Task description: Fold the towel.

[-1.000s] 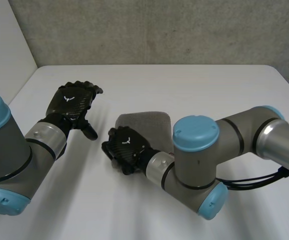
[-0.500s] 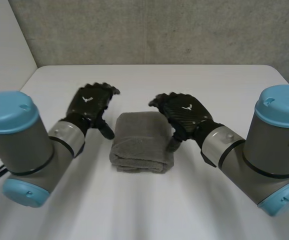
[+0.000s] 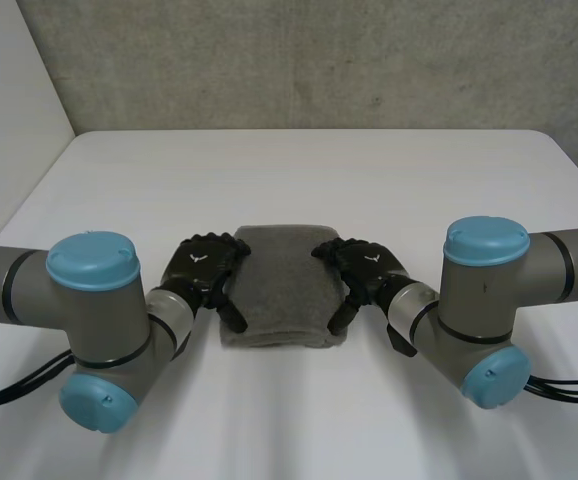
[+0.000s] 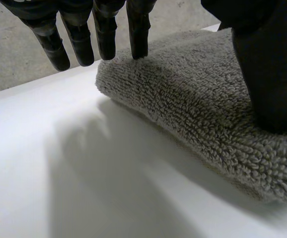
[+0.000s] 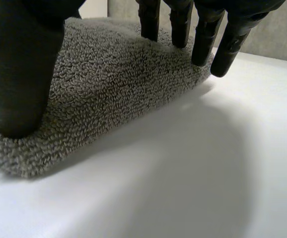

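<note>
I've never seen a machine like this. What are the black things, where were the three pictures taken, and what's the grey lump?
This robot has two arms, each ending in a black robot hand. One picture looks down from between the arms; the other two come from wrist cameras. A folded grey towel lies on the white table. The left robot hand and right robot hand rest on its opposite side edges, fingers straight, holding nothing.

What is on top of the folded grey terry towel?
The black left hand presses on one side edge of the grey towel, the black right hand on the other. The towel's inner layers are covered.
</note>
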Available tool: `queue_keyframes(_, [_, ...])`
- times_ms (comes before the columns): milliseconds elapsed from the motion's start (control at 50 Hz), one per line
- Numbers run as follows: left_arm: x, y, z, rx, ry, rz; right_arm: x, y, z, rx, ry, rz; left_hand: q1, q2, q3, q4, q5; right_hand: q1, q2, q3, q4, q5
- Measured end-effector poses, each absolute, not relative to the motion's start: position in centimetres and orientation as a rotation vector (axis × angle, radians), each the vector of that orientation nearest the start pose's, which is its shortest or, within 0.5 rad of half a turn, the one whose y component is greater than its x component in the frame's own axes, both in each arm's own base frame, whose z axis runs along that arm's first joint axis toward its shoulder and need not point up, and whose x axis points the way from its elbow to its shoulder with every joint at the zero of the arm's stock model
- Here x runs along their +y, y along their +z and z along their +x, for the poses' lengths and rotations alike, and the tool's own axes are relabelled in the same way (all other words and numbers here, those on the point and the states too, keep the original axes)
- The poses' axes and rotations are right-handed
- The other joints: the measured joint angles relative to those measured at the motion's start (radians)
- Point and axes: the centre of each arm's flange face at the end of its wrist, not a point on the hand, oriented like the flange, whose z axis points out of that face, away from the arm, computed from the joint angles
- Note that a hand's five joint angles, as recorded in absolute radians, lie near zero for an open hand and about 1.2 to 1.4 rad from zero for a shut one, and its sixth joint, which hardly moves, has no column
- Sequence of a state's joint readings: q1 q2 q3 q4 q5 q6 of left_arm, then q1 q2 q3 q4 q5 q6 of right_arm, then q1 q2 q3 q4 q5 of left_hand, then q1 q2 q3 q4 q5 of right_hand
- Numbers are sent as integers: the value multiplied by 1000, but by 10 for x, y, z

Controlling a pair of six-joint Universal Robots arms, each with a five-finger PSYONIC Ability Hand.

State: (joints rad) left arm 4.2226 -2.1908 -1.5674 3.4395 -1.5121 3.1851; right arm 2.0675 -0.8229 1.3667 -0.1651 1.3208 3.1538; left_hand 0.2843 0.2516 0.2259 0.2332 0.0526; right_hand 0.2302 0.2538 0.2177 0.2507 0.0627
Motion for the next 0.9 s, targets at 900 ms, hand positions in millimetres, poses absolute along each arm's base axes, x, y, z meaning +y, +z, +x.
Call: queue_keyframes(900, [-255,316,-258,2488,-2378,358,-277,325,235,1919,-2114,-338,0,0,0,0,0,0,0,0,0,0])
